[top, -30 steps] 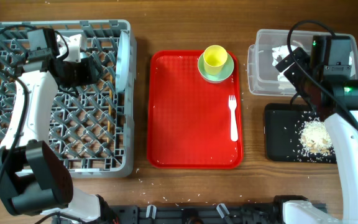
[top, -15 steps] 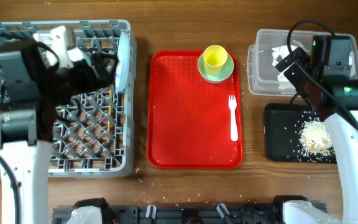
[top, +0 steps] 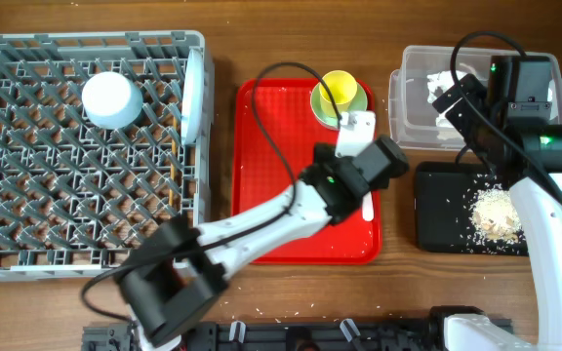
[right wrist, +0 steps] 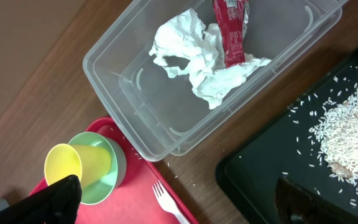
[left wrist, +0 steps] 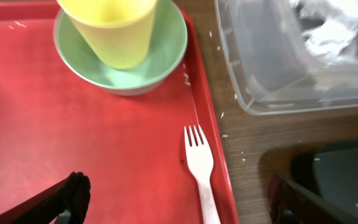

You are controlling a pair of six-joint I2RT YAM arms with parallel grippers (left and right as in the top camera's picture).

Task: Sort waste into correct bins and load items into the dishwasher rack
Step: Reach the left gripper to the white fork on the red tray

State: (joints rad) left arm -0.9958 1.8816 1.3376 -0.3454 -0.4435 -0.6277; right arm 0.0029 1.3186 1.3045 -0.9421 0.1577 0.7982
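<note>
My left gripper (top: 367, 148) hangs open over the red tray (top: 281, 175), with nothing between its fingers (left wrist: 73, 196). The white fork (left wrist: 199, 162) lies on the tray below the gap. Just ahead, the yellow cup (left wrist: 114, 25) stands in the green dish (left wrist: 160, 56). My right gripper (top: 454, 97) hovers open and empty above the clear tub (right wrist: 123, 74), which holds the tissue (right wrist: 191, 50) and the red wrapper (right wrist: 230, 28). Food scraps (right wrist: 353, 134) lie in the black tray (top: 442, 210). In the grey rack (top: 27, 224) the pale blue bowl (top: 112, 99) sits upside down and the plate (top: 195, 96) stands on edge.
The left arm (top: 261, 229) stretches from the front edge across the red tray's near right part. Crumbs dot the wooden table (top: 220, 175) between the red tray and the tub. The tub and black tray sit close together at the right.
The left arm has swung from the rack over to the red tray, leaving the bowl upside down in the rack, and its jaws have opened. The right arm has not moved.
</note>
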